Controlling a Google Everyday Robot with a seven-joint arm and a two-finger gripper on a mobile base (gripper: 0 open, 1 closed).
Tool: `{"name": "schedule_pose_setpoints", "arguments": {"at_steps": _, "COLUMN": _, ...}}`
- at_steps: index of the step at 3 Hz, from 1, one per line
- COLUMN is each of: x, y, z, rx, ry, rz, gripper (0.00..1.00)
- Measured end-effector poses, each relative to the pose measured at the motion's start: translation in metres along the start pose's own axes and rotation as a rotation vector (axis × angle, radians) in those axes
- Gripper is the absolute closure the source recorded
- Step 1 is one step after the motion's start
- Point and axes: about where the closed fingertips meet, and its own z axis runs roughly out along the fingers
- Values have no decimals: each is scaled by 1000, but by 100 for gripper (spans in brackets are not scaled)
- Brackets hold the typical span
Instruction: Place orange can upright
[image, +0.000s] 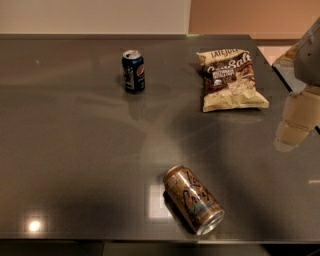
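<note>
Only one camera view here, so it's a quick one. It looks down onto a dark grey glossy table (75, 150).

The orange can (194, 199) is lying on its side near the front edge of the table, a bit right of the middle. It sits on a diagonal: one silver end points toward the front right, almost at the table edge, and the other end points back and to the left. You can see the dark scribbly lettering and a pale teal patch on its upper side. So it's not upright at this point.

The gripper (292, 131) is way over at the right edge of the view, pale cream-coloured and partly cut off by the frame. It's above the table surface, up and to the right of the orange can and well apart from it, touching none of the items. It's spread wide open.

Further back, a dark blue Pepsi can (133, 71) stands upright left of centre. To its right a bag of chips (231, 79) lies flat, cream and brown. Both are well apart from the orange can. There's a bright light reflection (34, 225) on the front left of the table.
</note>
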Motion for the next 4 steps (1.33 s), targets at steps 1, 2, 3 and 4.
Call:
{"name": "schedule_pose_setpoints", "arguments": {"at_steps": 1, "x": 0, "y": 0, "z": 0, "rx": 0, "ry": 0, "rz": 0, "gripper": 0}}
{"name": "schedule_pose_setpoints", "arguments": {"at_steps": 2, "x": -8, "y": -3, "z": 2, "rx": -1, "ry": 25, "rz": 22, "gripper": 0}}
{"name": "schedule_pose_setpoints", "arguments": {"at_steps": 3, "x": -31, "y": -5, "z": 14, "rx": -14, "ry": 66, "rz": 67, "gripper": 0}}
{"name": "schedule_pose_setpoints", "arguments": {"at_steps": 4, "x": -61, "y": -4, "z": 32, "rx": -33, "ry": 104, "rz": 153, "gripper": 0}}
